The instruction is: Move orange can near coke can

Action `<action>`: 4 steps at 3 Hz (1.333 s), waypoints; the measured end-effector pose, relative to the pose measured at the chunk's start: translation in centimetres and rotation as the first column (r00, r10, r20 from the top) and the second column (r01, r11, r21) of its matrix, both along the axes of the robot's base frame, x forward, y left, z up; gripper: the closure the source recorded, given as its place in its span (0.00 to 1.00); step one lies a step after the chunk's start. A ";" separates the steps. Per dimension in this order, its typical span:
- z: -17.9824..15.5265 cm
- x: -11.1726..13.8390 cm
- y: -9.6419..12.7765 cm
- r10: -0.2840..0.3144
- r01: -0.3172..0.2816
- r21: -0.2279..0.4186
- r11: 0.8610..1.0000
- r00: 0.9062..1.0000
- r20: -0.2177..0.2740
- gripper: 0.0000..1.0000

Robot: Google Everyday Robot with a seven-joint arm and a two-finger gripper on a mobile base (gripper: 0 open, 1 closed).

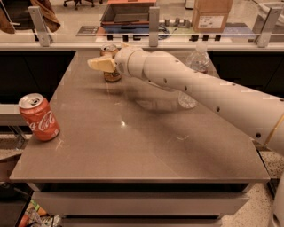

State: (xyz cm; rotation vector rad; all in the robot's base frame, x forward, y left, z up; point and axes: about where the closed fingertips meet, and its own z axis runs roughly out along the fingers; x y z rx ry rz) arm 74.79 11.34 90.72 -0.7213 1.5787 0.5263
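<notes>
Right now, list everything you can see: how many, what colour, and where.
table: one, grey-brown, centre
coke can: one, red, upright near the table's left edge
orange can: one, golden-orange, upright at the table's far side, partly behind the gripper
bottle: one, clear, far right of the table, partly behind the arm
posts: three, grey, along the rail beyond the table
box: one, cardboard brown, background top right
gripper: one, tan, in front of the orange can
arm: one, white, reaching in from the right
</notes>
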 end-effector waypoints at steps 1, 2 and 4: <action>0.0 0.0 0.2 0.003 -0.003 0.001 1.000 1.000 0.000 0.42; 0.0 -0.1 0.4 0.006 -0.006 0.001 1.000 1.000 0.000 0.65; 0.0 -0.2 0.8 0.011 -0.011 0.001 1.000 1.000 -0.001 1.00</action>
